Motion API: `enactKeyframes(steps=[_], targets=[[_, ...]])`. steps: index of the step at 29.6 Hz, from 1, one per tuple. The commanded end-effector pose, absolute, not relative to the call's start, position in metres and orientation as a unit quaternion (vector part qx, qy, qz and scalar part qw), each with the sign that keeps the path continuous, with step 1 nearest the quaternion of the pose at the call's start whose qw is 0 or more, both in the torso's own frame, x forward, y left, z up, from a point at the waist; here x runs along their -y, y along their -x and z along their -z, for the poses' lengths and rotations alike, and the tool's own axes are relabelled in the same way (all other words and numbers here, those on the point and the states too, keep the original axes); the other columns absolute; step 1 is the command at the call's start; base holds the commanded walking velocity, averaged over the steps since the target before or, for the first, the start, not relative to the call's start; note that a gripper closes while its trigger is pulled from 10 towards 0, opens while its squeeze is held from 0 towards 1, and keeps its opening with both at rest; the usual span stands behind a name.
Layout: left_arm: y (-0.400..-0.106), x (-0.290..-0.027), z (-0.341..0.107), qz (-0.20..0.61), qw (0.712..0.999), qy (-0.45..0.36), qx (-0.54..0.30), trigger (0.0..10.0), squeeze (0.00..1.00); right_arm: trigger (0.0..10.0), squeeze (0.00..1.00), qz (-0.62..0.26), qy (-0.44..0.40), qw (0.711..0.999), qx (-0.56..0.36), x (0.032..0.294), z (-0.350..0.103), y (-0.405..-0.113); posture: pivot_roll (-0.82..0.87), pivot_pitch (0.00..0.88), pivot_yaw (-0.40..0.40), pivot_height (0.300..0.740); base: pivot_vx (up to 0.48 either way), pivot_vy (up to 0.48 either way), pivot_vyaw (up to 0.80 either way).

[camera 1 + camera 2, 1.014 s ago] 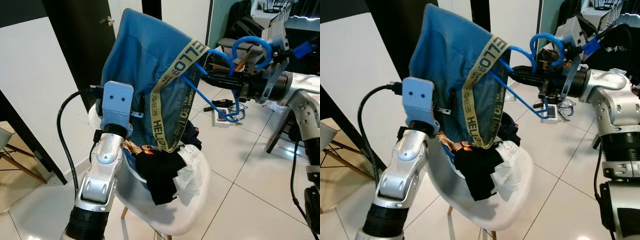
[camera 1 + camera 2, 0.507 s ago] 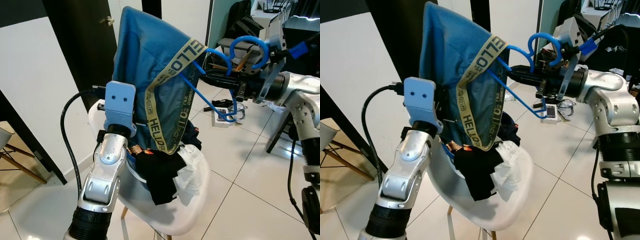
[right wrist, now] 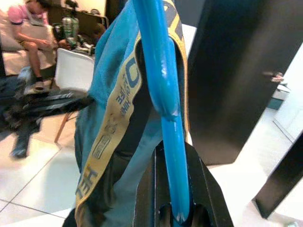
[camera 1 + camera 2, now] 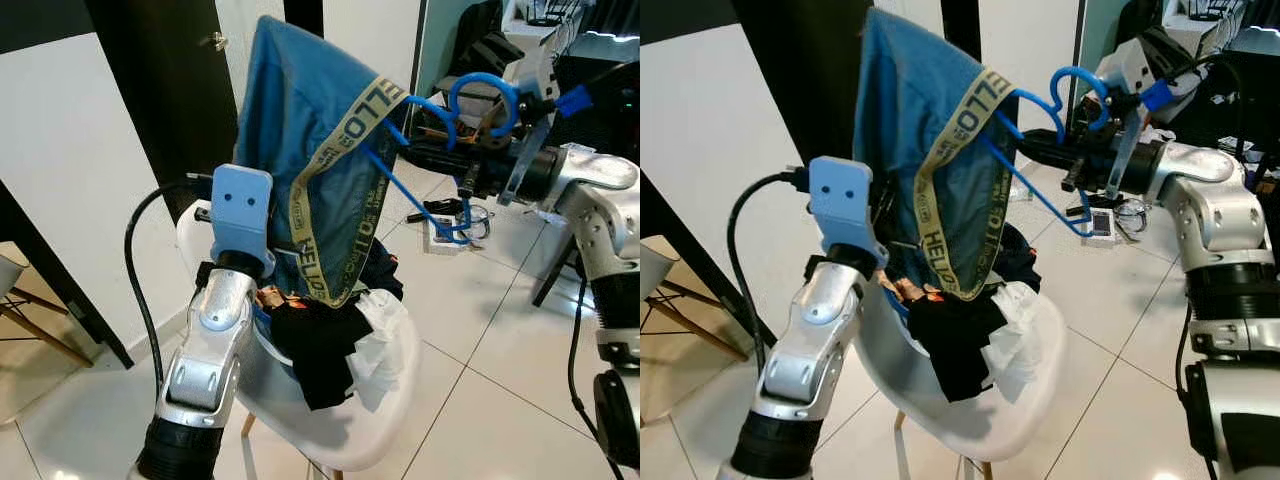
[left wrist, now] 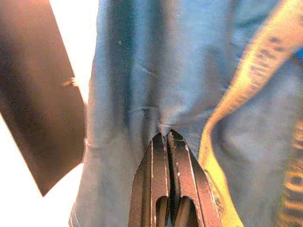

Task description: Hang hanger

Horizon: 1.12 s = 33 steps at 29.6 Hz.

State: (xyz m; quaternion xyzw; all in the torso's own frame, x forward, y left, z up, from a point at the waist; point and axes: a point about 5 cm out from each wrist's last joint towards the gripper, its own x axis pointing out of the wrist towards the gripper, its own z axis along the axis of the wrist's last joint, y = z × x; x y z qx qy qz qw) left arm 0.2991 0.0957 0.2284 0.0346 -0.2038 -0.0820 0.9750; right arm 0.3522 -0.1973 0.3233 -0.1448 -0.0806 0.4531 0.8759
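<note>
Hanger [image 4: 430, 150] clamped in right fingers [image 3: 176, 189]; left fingers [image 5: 166, 156] pinch "HELLO"-banded shorts [image 4: 300, 120].

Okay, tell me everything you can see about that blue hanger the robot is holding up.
The glossy blue plastic hanger has a curled hook at the top and thin straight arms. It is held up in the air, tilted, above the white moulded chair. The right pincer is clamped on one of its bars. Its far end is tucked inside the blue fabric garment with a yellow lettered waistband, which drapes from it. The left pincer pinches that cloth.
</note>
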Motion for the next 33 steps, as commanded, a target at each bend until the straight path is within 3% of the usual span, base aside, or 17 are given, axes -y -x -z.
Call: enactKeyframes(steps=[1,7,33], targets=[[-0.296,-0.097,-0.222,0.116,0.972,-0.040,0.199,0.0,0.00,10.0,0.00,-0.447,0.149,0.878,0.090,0.194,-0.331,-0.354,-0.06,0.000,0.025,0.740,0.000,0.000,0.00],[-0.284,-0.115,-0.190,0.192,0.966,-0.088,0.151,0.0,0.00,10.0,0.00,-0.441,0.131,0.884,0.079,0.198,-0.332,-0.355,-0.06,0.000,0.028,0.740,0.000,0.000,0.00],[-0.284,-0.115,-0.190,0.192,0.966,-0.088,0.151,0.0,0.00,10.0,0.00,-0.441,0.131,0.884,0.079,0.198,-0.332,-0.355,-0.06,0.000,0.028,0.740,0.000,0.000,0.00]])
